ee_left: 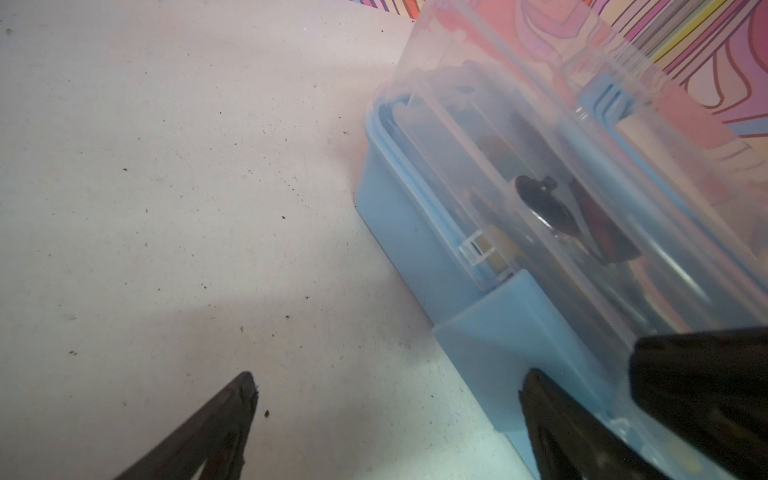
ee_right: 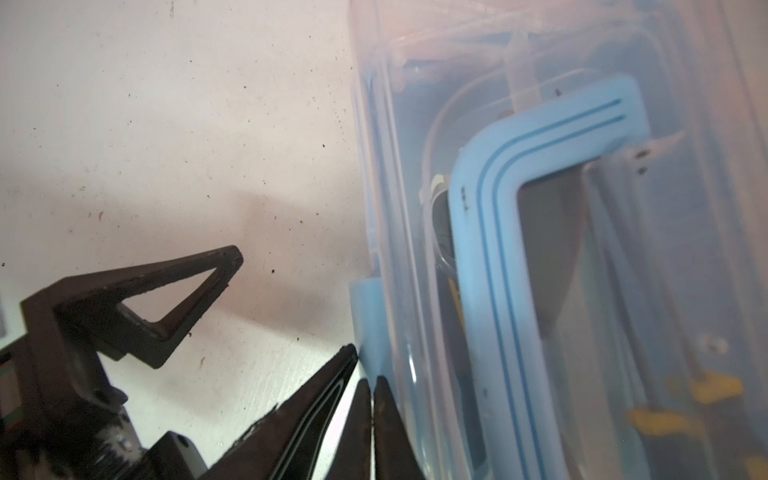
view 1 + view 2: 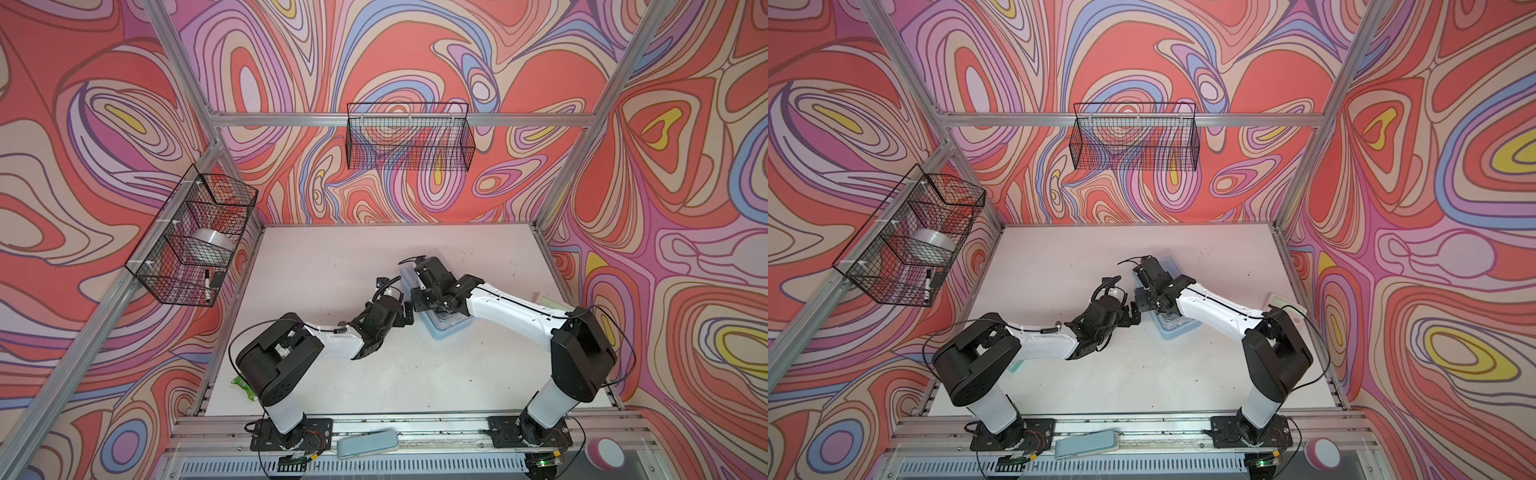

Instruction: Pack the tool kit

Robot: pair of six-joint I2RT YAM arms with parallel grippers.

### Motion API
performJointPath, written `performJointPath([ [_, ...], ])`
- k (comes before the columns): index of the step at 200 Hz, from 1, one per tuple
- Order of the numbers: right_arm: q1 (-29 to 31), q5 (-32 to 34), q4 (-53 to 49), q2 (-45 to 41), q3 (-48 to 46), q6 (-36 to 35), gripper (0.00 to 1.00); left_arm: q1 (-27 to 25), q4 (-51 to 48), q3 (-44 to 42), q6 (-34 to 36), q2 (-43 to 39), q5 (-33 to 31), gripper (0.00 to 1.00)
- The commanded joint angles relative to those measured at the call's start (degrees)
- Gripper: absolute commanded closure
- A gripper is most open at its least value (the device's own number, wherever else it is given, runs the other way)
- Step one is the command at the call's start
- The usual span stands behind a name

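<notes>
Left pincer wide beside tool kit

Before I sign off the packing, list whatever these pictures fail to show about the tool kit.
- Contents of the case: both wrist views, blurred behind the cloudy lid; only dark and yellow shapes.
- Case middle: both top views, covered by the right arm; only its ends show.
- Side latch: right wrist view, partly behind the shut right tool; snapped or not, cannot tell.
</notes>
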Motion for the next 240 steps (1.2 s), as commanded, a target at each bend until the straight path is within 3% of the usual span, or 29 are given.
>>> performJointPath([
  [1, -0.30, 2.19, -1.66, 0.83, 0.71, 0.63, 0.96, 0.21, 2.00, 1.01, -1.01, 0.64, 0.36, 0.00],
  [163, -0.24, 1.44, 1.44, -5.69, 0.14, 4.04, 0.96, 0.30, 1.47, 2.84, -1.07, 1.69, 1.42, 0.00],
  [211, -0.54, 7.43, 0.90, -9.72, -0.95, 4.00, 0.92, 0.32, 1.51, 2.84, -1.11, 1.95, 1.63, 0.00],
  [240, -4.31, 7.55, 0.87, -11.57, -3.13, 3.09, 0.91, 0.30, 1.47, 2.76, -1.24, 2.19, 1.51, 0.00],
])
